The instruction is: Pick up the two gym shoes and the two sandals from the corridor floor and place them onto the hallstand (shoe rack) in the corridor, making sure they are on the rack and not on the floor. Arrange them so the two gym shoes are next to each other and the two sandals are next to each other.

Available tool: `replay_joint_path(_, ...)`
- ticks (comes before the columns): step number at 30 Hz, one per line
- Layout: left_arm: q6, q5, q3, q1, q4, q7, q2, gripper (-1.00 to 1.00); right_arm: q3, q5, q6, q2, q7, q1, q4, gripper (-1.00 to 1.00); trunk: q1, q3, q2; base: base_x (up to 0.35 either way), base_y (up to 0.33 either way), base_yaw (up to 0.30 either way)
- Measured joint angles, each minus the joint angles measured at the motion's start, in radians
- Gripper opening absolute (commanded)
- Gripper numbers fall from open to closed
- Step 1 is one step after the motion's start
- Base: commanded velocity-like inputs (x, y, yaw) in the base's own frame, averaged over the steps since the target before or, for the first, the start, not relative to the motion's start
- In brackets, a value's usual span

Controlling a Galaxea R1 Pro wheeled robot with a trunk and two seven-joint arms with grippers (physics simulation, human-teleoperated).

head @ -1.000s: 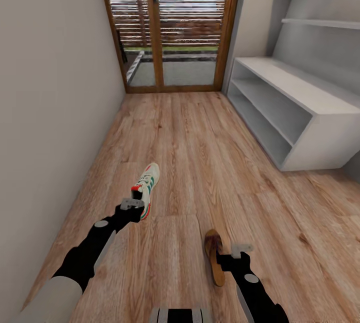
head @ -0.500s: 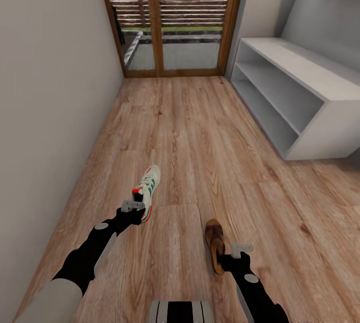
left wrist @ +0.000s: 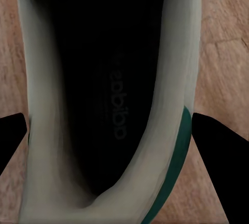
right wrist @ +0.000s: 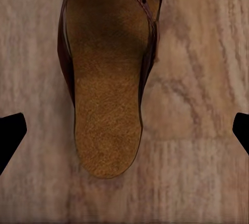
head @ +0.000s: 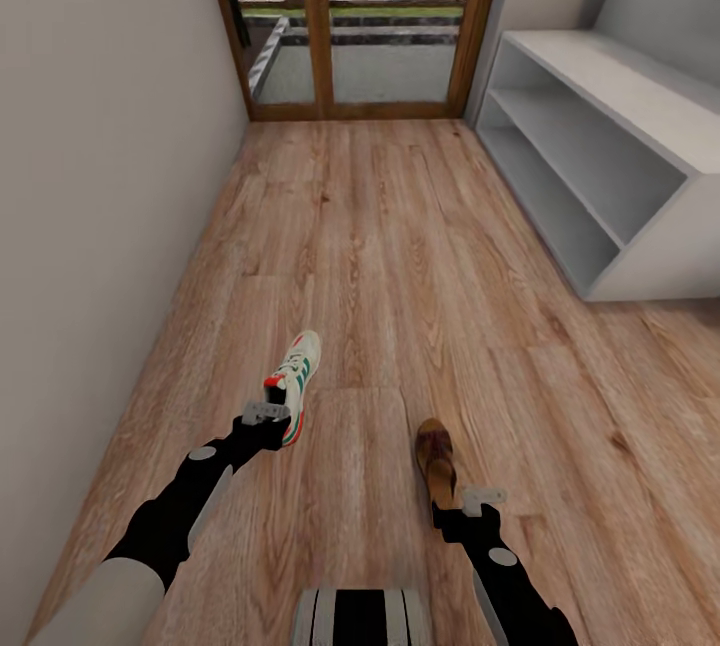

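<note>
Both tools poised at shoe heels.
Left tool (head: 266, 413) straddles sneaker (head: 294, 381), grip uncertain; right tool (head: 482, 499) wide open, empty, straddling sandal (head: 437, 464) heel.

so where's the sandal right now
In the head view the sandal lies on the corridor floor, low and right of centre, its heel between the fingers of the right gripper. The gym shoe sits to its left.
</note>
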Motion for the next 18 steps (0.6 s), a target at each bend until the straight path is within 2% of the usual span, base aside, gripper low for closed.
replay_joint_path(15,-0.001,0.003,-0.003,-0.001,0.0,0.0,0.0,-1.0,0.0,0.0,-0.001,0.0,0.0,0.0,0.0,1.0,0.007,-0.082,-0.004,0.0,0.0,0.073)
replay_joint_path(18,0.0,0.003,-0.003,-0.001,0.0,0.0,0.0,-1.0,0.0,0.0,-0.001,0.0,0.0,0.0,0.0,1.0,0.007,-0.087,-0.004,0.0,0.0,0.06)
